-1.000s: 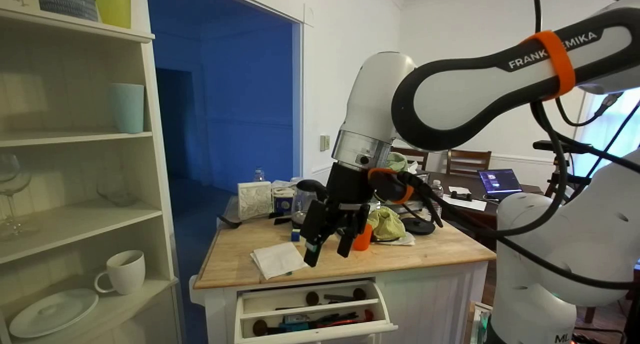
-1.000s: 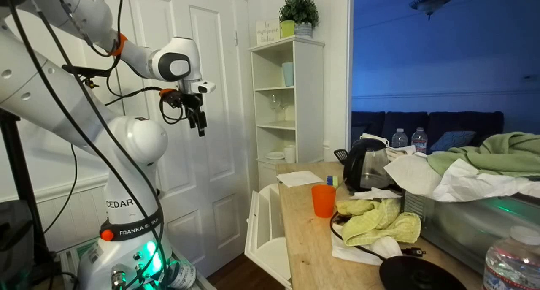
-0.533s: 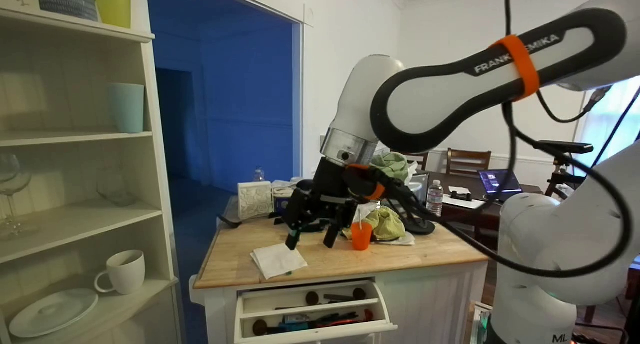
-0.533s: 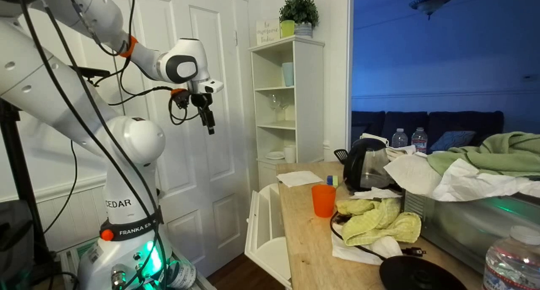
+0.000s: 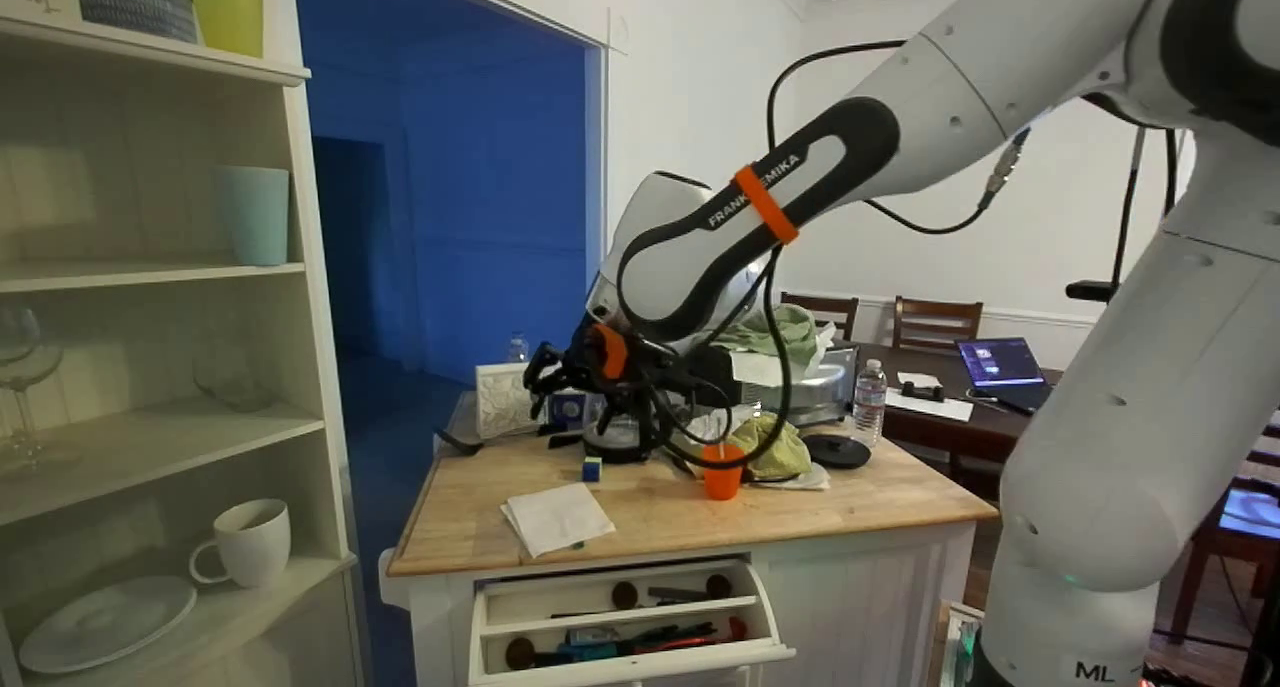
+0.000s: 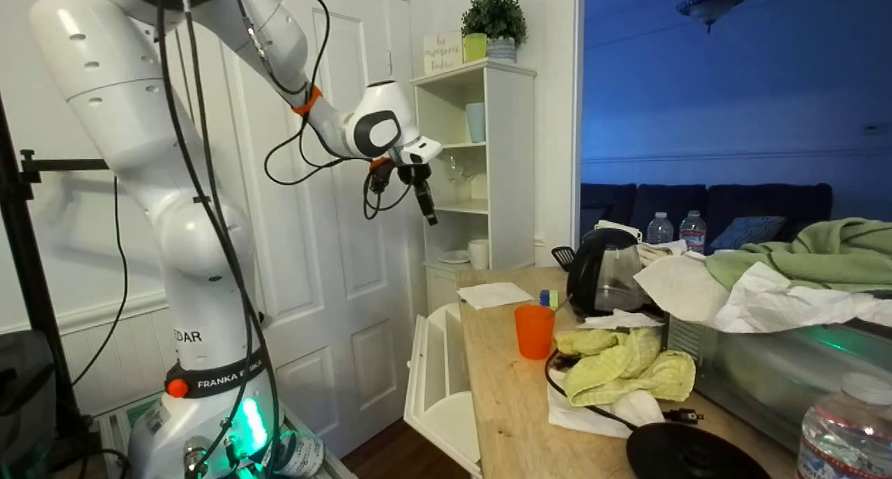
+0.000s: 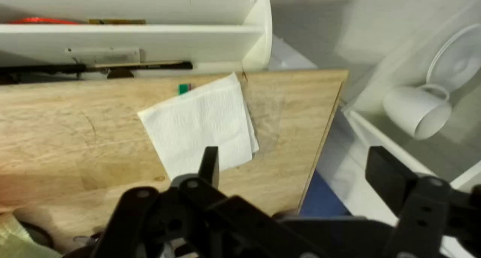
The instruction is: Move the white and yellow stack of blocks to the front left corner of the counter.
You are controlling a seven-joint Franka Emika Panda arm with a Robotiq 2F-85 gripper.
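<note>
Orange cup and napkin occupy the counter.

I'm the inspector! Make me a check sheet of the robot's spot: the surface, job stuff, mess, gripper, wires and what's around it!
Surface: wooden counter top, things spread on it.
Job's things: white and yellow stack not made out; small blue and green block-like piece near the kettle.
Clutter: paper napkin with small green piece at its edge, orange cup, crumpled yellow-green cloth.
Gripper: open, nothing seen in its grip.
Cables: black, hanging along the robot arm; a cord runs past the cloth.
Surroundings: drawer open, items inside; white shelf unit holding a mug.
</note>
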